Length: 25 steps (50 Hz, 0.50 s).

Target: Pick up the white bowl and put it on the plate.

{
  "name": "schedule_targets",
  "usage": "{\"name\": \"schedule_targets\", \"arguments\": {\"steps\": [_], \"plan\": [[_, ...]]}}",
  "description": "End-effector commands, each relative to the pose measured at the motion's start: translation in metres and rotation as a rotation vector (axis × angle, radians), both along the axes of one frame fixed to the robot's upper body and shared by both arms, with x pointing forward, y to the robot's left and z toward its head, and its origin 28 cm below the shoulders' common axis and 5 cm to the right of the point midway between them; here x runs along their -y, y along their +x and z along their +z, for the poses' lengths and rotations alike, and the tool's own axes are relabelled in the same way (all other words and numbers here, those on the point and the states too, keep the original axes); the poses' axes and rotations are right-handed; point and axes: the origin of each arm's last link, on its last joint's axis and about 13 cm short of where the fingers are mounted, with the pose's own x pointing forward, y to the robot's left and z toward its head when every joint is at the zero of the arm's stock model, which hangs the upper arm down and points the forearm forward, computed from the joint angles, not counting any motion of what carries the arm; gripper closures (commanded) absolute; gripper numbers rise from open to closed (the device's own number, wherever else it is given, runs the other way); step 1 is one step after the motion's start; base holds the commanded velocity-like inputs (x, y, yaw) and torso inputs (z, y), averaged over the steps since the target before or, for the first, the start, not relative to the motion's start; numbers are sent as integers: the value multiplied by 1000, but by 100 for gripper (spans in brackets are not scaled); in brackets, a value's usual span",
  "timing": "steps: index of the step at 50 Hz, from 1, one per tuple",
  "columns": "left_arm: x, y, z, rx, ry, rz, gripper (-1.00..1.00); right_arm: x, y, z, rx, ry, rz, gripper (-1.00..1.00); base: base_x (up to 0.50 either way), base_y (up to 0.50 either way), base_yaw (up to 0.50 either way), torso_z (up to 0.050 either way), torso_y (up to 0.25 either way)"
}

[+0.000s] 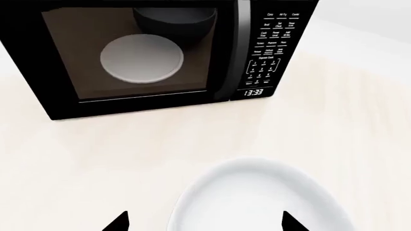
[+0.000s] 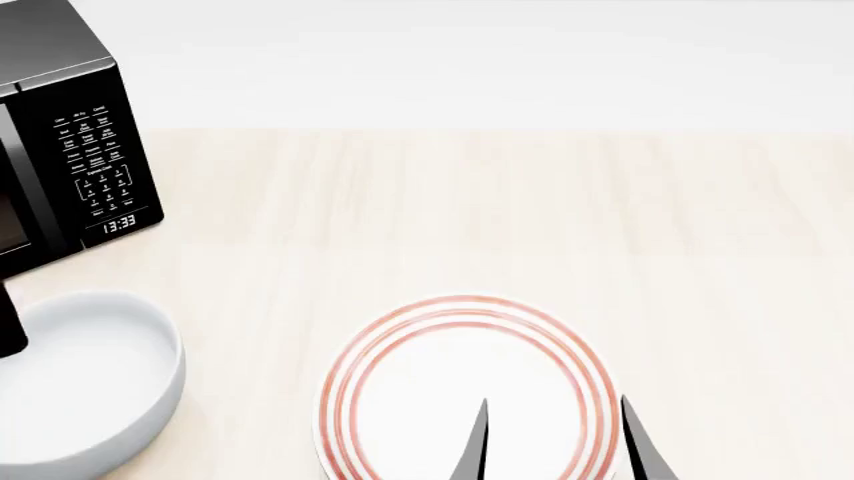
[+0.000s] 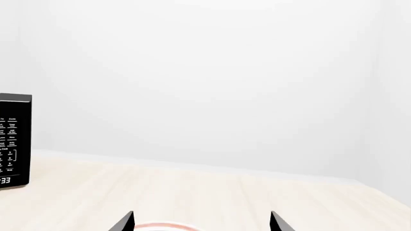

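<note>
The white bowl [image 2: 83, 382] stands on the pale wooden counter at the lower left of the head view, just in front of the microwave. In the left wrist view the white bowl [image 1: 257, 199] lies under my left gripper [image 1: 204, 222], which is open: one fingertip is over the counter outside the rim, the other over the bowl's inside. The plate [image 2: 400, 328], white with red rings, sits near the front middle. My right gripper [image 2: 554, 445] hovers open over the plate's right half. Only a sliver of the plate's rim [image 3: 160, 225] shows between the fingertips of the right gripper [image 3: 200, 222].
A black microwave [image 1: 147, 53] stands at the back left with its door shut; its clock reads 13:33. Through its window I see a pale dish [image 1: 141, 58] and a dark bowl [image 1: 173, 21]. A white wall [image 3: 205, 82] runs behind the counter.
</note>
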Motion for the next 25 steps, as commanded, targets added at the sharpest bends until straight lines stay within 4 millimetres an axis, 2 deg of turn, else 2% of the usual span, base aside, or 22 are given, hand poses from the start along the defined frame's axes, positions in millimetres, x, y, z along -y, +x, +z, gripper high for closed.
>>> {"name": "schedule_targets", "arguments": {"steps": [1, 25], "plan": [[5, 0, -12, -8, -43, -14, -100, 1, 0, 2, 7, 4, 4, -100, 0, 0, 0, 0, 0], [4, 3, -30, -37, -34, -7, -100, 1, 2, 1, 9, 0, 5, -100, 0, 0, 0, 0, 0]]}}
